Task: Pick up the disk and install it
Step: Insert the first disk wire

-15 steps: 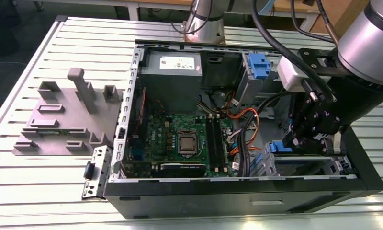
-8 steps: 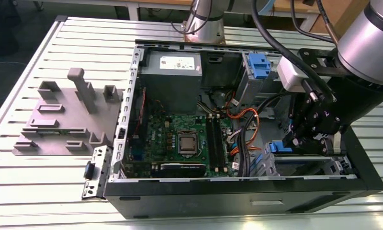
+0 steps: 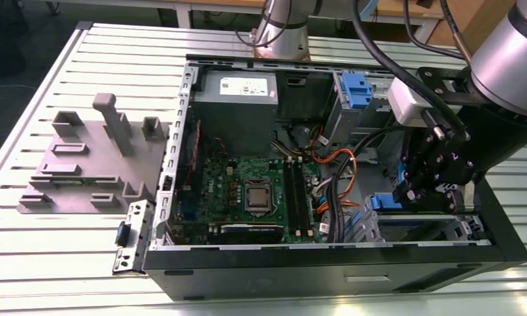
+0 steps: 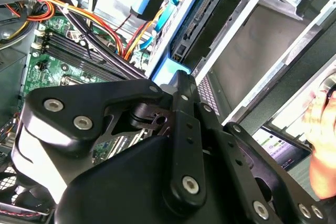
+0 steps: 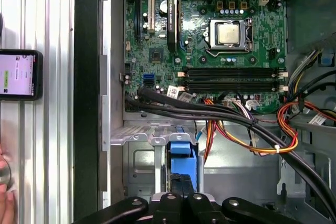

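Inside the open computer case (image 3: pixel 273 273), one gripper (image 5: pixel 181 191) is shut, right by a blue bracket (image 3: pixel 356 85).

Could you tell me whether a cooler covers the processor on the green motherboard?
No, the square silver processor lies bare, with nothing over it.

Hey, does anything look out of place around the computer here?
A lit phone lies on the table beside the open computer case, with a person's hand near it. That is odd for a robot's work area. Inside the case nothing stands out.
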Controlling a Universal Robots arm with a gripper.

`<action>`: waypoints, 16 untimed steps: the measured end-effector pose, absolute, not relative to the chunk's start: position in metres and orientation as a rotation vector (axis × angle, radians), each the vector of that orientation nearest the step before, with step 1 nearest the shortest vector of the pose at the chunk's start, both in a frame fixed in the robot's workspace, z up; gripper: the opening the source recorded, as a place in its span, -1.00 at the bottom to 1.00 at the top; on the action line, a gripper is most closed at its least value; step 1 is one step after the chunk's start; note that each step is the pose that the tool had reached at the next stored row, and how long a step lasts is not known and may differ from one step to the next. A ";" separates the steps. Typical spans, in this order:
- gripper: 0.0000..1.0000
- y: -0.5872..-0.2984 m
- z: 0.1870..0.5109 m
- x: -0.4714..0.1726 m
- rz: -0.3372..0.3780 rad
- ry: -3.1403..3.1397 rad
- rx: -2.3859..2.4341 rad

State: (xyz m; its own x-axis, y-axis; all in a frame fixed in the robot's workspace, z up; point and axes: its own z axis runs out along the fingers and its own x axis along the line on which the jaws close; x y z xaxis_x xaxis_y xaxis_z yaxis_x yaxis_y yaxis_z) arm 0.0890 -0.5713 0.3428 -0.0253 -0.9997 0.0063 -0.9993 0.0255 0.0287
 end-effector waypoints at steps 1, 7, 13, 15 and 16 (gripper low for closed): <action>-0.79 -0.571 0.343 0.089 -0.025 -2.232 2.176; -0.79 -0.571 0.343 0.090 -0.025 -2.232 2.176; -0.79 -0.571 0.342 0.094 -0.025 -2.232 2.176; -0.79 -0.571 0.342 0.094 -0.025 -2.232 2.176; -0.79 -0.571 0.342 0.094 -0.025 -2.232 2.176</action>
